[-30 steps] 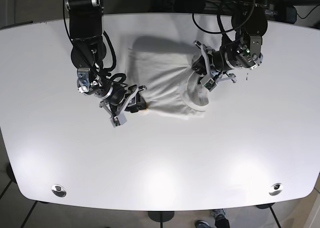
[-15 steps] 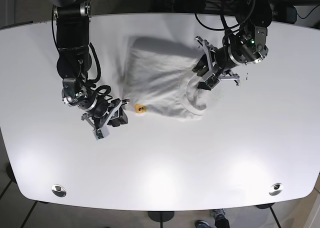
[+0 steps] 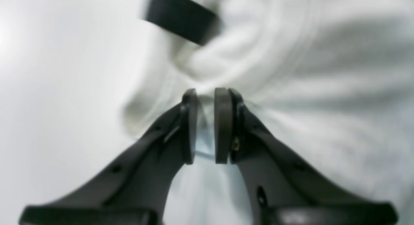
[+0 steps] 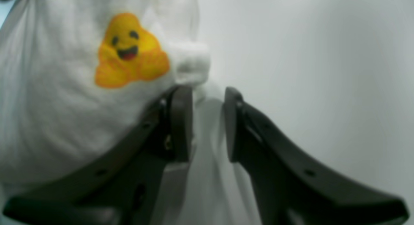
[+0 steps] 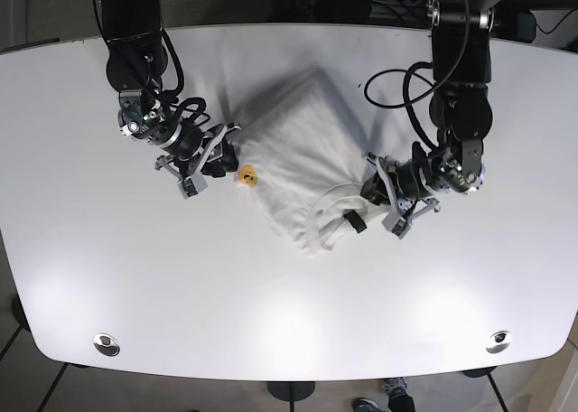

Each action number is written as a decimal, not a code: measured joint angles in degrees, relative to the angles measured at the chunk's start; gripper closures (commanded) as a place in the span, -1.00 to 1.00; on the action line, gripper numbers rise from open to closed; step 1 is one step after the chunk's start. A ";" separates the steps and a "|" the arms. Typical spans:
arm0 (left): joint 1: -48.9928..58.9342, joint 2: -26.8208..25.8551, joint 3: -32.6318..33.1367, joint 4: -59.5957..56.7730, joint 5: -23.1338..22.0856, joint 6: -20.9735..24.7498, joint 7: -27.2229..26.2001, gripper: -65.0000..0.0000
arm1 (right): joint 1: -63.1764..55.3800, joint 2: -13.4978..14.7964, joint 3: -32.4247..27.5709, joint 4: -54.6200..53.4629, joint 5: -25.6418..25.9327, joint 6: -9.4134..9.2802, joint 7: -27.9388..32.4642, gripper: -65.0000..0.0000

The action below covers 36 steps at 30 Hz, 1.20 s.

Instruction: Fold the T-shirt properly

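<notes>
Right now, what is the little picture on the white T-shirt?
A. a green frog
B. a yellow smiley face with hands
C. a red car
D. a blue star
B. The right wrist view shows a yellow smiley face with hands printed on the white T-shirt, just beside the right end effector.

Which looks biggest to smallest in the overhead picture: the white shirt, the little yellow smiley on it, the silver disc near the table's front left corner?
1. The shirt, far the largest.
2. and 3. The silver disc and the yellow smiley look about alike; the disc seems slightly wider, but I would not rank them firmly.
</notes>
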<state>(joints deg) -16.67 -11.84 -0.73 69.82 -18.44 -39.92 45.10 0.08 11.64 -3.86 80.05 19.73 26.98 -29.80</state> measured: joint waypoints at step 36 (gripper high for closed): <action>17.73 2.23 18.75 6.56 9.42 36.85 -31.54 -0.20 | -4.57 -2.29 -0.37 9.90 0.04 -0.20 -3.85 0.51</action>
<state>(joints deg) 1.06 -9.61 18.02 76.38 -9.02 -3.07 13.56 -4.49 9.34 -4.23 89.95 19.77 26.79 -33.65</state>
